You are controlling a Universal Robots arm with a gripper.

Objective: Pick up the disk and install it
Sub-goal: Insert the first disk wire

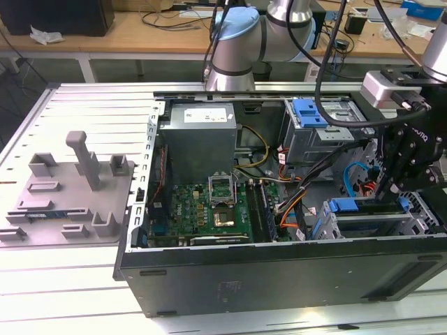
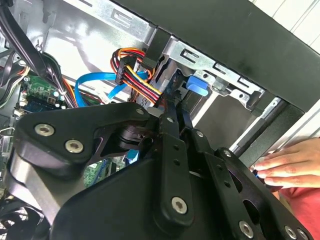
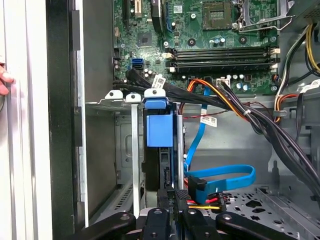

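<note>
Blue-railed disk (image 3: 160,165): stands on edge in the drive cage (image 3: 125,150) of the open computer case (image 1: 279,279), at the exterior view's right, largely slid down between the cage's metal walls; blue carrier handle (image 3: 160,129) at its exposed end. Installation appears nearly finished; full seating cannot be confirmed.
Claw (image 3: 172,200): fingers drawn together at the disk's edge; whether they grip or merely press it cannot be told.
Surroundings: blue data cable (image 3: 225,175) and coloured power leads (image 2: 137,80) just beside; motherboard (image 3: 200,45) farther in.
Person's hand (image 2: 285,167): rests outside the case wall.
Grey fixture (image 1: 70,195): on the counter (image 1: 70,293), well apart, holding a thin strip-like part.
</note>
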